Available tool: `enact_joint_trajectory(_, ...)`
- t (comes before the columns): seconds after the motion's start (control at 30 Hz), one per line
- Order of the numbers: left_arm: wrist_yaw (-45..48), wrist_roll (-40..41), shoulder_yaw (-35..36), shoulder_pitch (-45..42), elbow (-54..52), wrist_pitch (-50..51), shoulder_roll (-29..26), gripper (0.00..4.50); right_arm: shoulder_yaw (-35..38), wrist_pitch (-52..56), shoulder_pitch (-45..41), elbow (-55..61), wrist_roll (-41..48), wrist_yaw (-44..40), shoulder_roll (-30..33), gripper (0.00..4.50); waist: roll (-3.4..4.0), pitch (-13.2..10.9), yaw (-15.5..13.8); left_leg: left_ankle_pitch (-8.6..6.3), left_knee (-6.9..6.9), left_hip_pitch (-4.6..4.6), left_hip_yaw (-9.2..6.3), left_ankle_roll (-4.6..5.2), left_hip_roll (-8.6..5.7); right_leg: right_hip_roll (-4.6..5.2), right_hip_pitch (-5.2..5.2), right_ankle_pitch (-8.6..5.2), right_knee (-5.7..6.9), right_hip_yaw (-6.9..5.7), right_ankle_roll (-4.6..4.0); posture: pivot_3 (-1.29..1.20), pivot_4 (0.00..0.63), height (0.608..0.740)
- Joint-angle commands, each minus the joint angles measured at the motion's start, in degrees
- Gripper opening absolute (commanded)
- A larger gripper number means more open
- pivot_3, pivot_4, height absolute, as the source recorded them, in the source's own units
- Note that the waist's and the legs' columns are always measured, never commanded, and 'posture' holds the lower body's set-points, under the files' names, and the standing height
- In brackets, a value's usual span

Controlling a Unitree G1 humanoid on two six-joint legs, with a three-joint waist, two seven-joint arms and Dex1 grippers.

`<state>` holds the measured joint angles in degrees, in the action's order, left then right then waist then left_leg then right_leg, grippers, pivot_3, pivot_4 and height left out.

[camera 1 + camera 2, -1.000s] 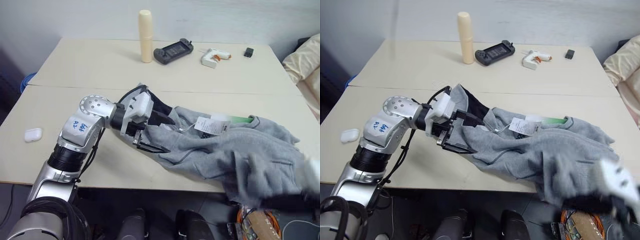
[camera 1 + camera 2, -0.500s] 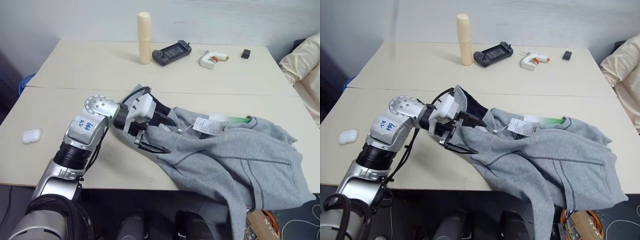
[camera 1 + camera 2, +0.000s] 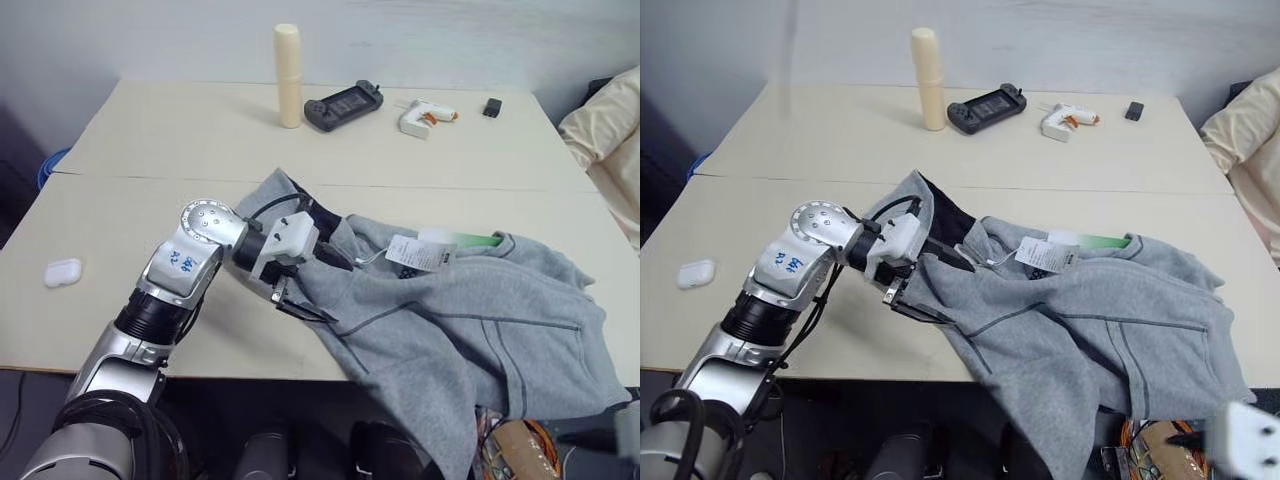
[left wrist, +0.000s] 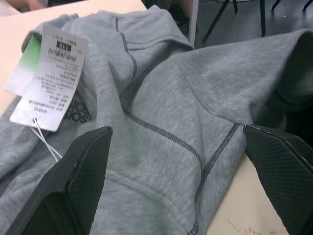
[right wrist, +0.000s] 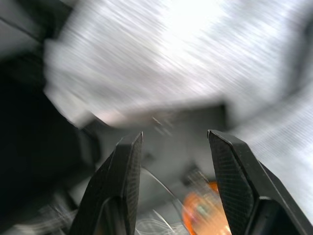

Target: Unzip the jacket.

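Our right gripper [image 5: 171, 183], a second ago bunching the hem of the jacket [image 3: 470, 320] off the table's [image 3: 150, 140] near edge, has let go and swung clear, jaws now parted on nothing. The hem hangs loose over that edge. Our left gripper [image 4: 178, 183] holds wide open, grey fleece lying between its fingers, paper tags [image 4: 46, 78] just beyond. We judge the zip largely undone. Behind the jaws: a cream cylinder [image 3: 289, 75], a handheld controller [image 3: 345, 104], a glue gun [image 3: 424, 117].
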<state>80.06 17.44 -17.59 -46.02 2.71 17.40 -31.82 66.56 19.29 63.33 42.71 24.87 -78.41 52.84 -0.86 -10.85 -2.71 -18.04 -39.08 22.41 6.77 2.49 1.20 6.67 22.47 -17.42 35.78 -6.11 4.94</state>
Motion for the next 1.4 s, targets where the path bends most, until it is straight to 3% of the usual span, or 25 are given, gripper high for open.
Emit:
enact_joint_trajectory(0.03, 0.79, -1.41, -1.13, 0.76, -0.53, -2.91, 0.51, 4.5, -1.39, -9.33, -3.05, -7.05, -9.91, 0.49, 1.02, 2.21, 0.0, 0.0, -0.13, 0.0, 0.0, 0.0, 0.01, 0.0, 0.0, -0.02, 0.0, 0.0, -0.01, 0.0, 0.0, 0.0, 0.15, 0.74)
enact_joint_trajectory(0.2, 1.21, -4.09, -3.23, 2.2, 0.22, -6.65, 0.82, 4.5, -7.42, -19.55, -10.1, -13.5, -18.92, 5.25, 0.42, 2.21, 0.0, 0.0, 0.11, 0.02, -0.02, -0.02, 0.09, 0.01, -0.04, 0.0, 0.01, 0.0, 0.04, 0.03, 0.01, 0.0, 0.15, 0.74)
enact_joint_trajectory(0.37, 0.77, -5.37, -4.98, 3.24, 0.69, -7.46, 2.74, 4.5, -12.78, -29.32, -15.06, -21.62, -27.61, 11.53, 0.26, 3.32, 0.0, 0.0, 0.14, 0.07, -0.05, -0.03, 0.08, -0.01, -0.05, 0.0, -0.01, 0.0, 0.08, 0.01, 0.01, 0.0, 0.15, 0.74)
enact_joint_trajectory(0.6, 0.23, -10.5, -8.55, 3.34, 3.89, -13.64, 4.83, 4.5, -19.46, -40.02, -18.66, -29.95, -33.55, 16.21, 1.48, 3.32, 0.04, 0.01, 0.54, 0.12, -0.05, -0.04, 0.09, -0.03, -0.05, -0.01, -0.01, 0.0, 0.1, 0.0, 0.01, 0.0, 0.15, 0.74)
enact_joint_trajectory(0.87, -1.63, -17.14, -11.35, 1.1, 12.71, -20.92, 8.33, 4.5, -32.08, -41.12, -29.85, -37.87, -37.92, 22.92, 2.78, 3.32, 0.05, 0.01, 1.38, 0.13, -0.05, -0.08, 0.08, -0.04, -0.02, 0.01, -0.03, 0.0, 0.1, -0.01, 0.01, 0.0, 0.15, 0.74)
enact_joint_trajectory(0.97, -1.02, -17.97, -11.39, 0.37, 14.68, -22.31, 8.36, 3.92, -34.76, -41.6, -32.73, -40.66, -38.6, 24.43, 3.61, 2.74, 0.15, 0.03, 1.41, 0.13, -0.05, -0.07, 0.09, -0.05, -0.02, 0.01, 0.0, 0.0, 0.12, -0.01, 0.0, 0.0, 0.15, 0.74)
enact_joint_trajectory(1.0, -0.75, -18.25, -11.37, 0.13, 15.22, -22.95, 8.11, 3.47, -35.09, -41.75, -33.05, -41.08, -38.49, 24.67, 3.93, 2.24, 0.16, 0.03, 1.41, 0.14, -0.04, -0.08, 0.1, -0.07, -0.01, 0.0, 0.0, -0.01, 0.11, -0.02, -0.01, 0.0, 0.15, 0.74)
enact_joint_trajectory(1.23, 0.85, -18.03, -10.09, -0.26, 17.06, -24.51, 5.94, 1.41, -32.83, -41.42, -31.58, -39.23, -35.06, 22.82, 4.88, 0.11, 0.16, 0.03, 1.51, 0.16, -0.07, -0.09, 0.12, -0.05, -0.02, 0.02, -0.05, 0.0, 0.11, -0.02, 0.01, 0.0, 0.15, 0.74)
enact_joint_trajectory(1.4, 3.93, -16.63, -9.51, 2.17, 14.33, -24.4, 1.88, 0.02, -31.07, -40.55, -30.55, -36.71, -31.9, 19.93, 6.16, 0.0, 0.17, 0.03, 1.89, 0.16, -0.05, -0.11, 0.12, -0.07, 0.04, 0.0, -0.02, 0.0, 0.12, -0.02, 0.0, 0.0, 0.15, 0.74)
